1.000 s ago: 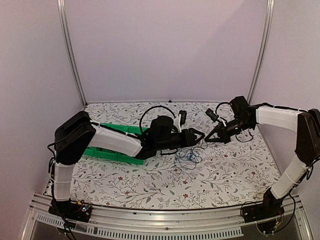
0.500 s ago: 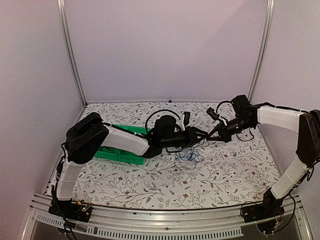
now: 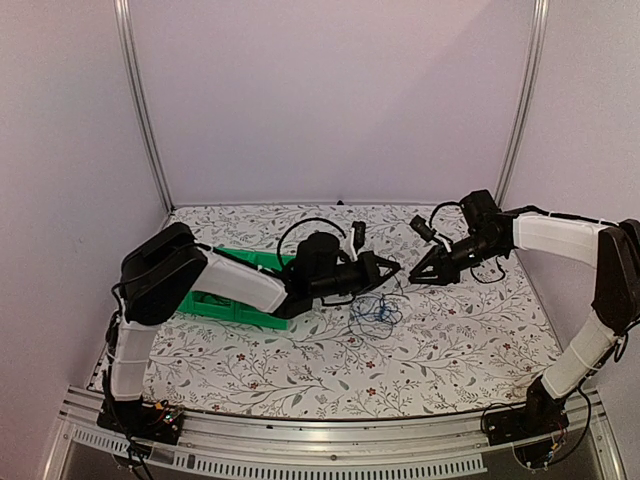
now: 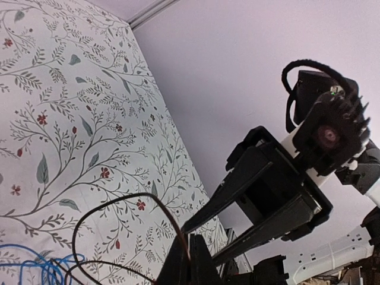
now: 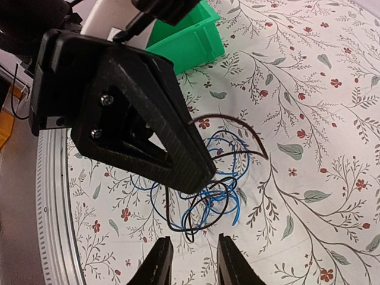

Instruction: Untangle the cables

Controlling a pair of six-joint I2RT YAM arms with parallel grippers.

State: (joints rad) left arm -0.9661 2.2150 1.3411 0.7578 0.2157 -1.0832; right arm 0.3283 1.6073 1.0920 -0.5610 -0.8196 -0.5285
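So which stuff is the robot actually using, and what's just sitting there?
For the job: the cables, blue and black in a snarl; left gripper, pinching a black one; right gripper, open.
Just sitting: green bin; flowery table cover.

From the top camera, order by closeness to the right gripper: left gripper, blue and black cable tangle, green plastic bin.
1. Left gripper, just beside the right gripper
2. Blue and black cable tangle, mid-table
3. Green plastic bin, far left
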